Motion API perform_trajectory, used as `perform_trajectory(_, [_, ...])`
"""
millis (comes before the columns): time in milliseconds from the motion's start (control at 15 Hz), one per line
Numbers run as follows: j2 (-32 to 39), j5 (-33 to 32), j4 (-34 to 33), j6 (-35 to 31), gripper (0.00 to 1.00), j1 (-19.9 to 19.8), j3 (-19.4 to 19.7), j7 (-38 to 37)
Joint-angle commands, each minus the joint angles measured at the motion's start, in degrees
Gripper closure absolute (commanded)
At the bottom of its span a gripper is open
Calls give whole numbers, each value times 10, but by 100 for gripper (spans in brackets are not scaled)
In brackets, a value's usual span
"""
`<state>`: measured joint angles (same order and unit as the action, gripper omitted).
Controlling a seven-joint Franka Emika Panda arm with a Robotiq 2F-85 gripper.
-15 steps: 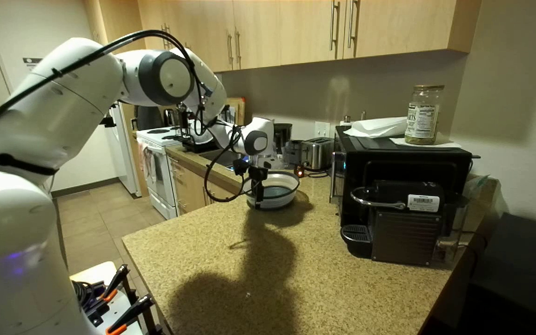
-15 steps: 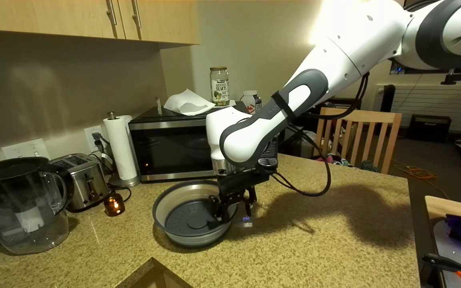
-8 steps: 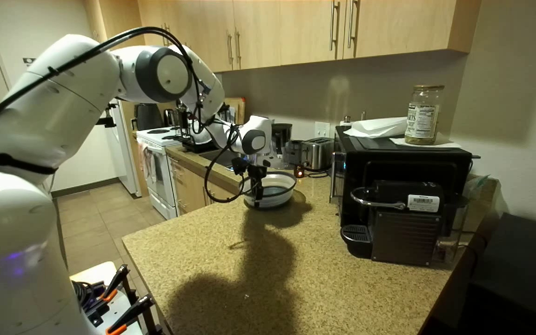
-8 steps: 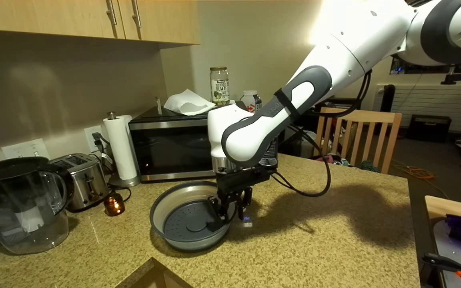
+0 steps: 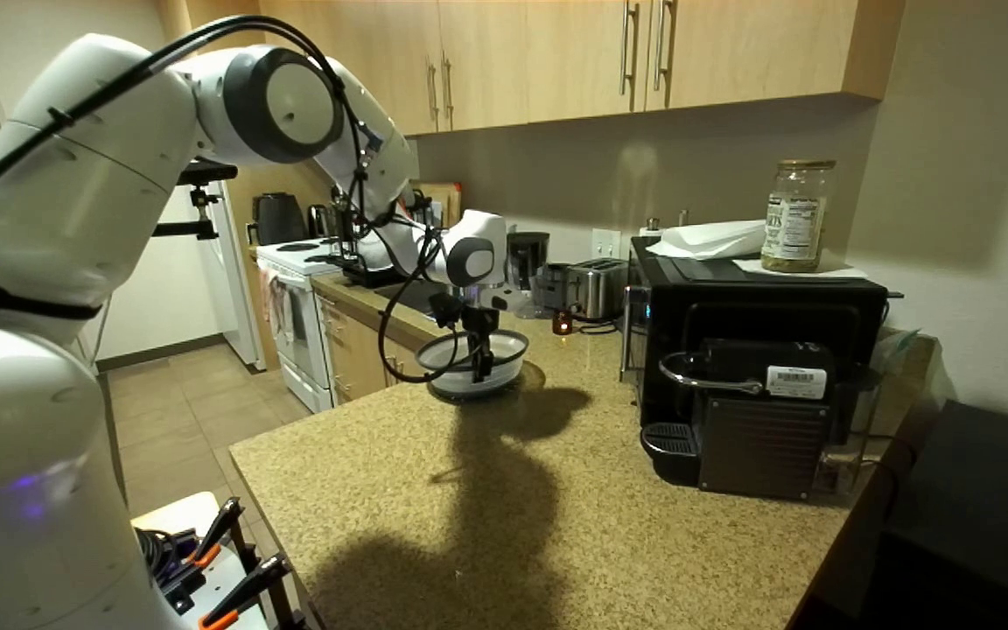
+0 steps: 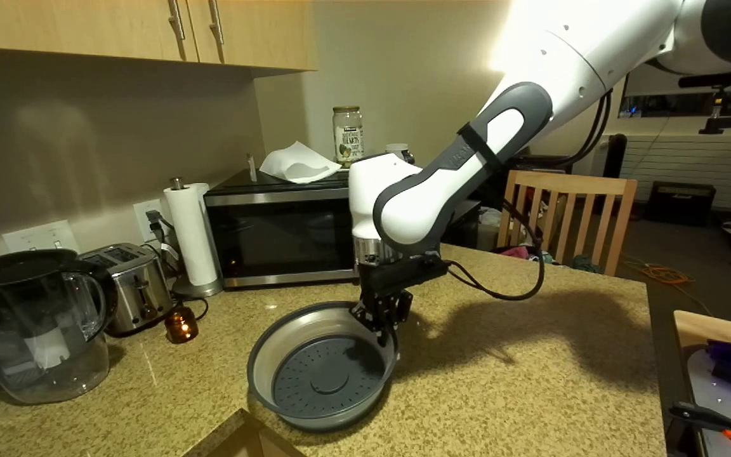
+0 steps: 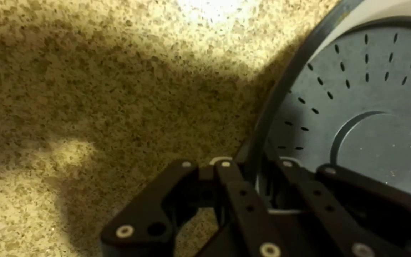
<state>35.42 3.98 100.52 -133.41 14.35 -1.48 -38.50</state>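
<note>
Gripper (image 7: 255, 157) pinches the round gray colander (image 6: 327, 384) at its dark rim, with one finger inside the wall and the other outside; I verify this in the wrist view, where the rim runs between the two fingers. In both exterior views the gripper points down over one side of the colander. The colander is located near the inside corner of the speckled countertop (image 6: 518, 406), open side up. I cannot tell whether its base bears fully on that surface. Its floor is perforated with radial slots around a shallow circular mark.

Adjacent items, as I read them in an exterior view: the microwave (image 6: 276, 238) stands behind the colander, with a sheet of white paper (image 6: 299, 162) and a lidded glass jar (image 6: 348, 136) on top. A paper towel roll (image 6: 191, 235) stands upright beside the microwave. Next to it is the stainless steel toaster (image 6: 140, 285); a small amber glass vessel (image 6: 181, 325) with a bright spot sits just beside the toaster, and a clear pitcher (image 6: 26, 330) with a black lid and handle stands on the toaster's opposite side. In an exterior view I also locate the black espresso machine (image 5: 762, 429) at the side of the microwave. Upper cabinets (image 5: 556, 61) hang above; a wooden chair (image 6: 572, 183) stands beyond the countertop.
</note>
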Motion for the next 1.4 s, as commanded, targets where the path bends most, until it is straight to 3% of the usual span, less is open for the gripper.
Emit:
perform_trajectory(0, [-45, 11, 65, -28, 96, -9, -6, 30])
perform_trajectory(333, [-87, 2, 98, -41, 96, -12, -1, 37])
perform_trajectory(1000, [-248, 12, 156, -12, 96, -43, -5, 103])
perform_trajectory(1333, [-322, -18, 204, 2, 96, -47, -4, 99])
